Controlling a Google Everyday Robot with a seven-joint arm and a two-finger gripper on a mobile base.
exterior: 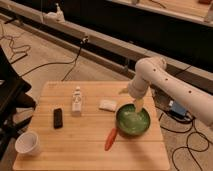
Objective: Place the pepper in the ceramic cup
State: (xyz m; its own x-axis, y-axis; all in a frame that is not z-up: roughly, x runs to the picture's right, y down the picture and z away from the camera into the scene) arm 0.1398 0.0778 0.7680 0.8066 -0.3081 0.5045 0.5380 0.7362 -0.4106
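Note:
The orange-red pepper lies on the wooden table, just left of the green bowl. The white ceramic cup stands at the table's front left corner. My gripper hangs from the white arm above the far rim of the green bowl, up and to the right of the pepper and far from the cup.
A black slab, a small white bottle and a white packet lie on the table. Cables trail on the floor to the right. A dark chair stands at the left.

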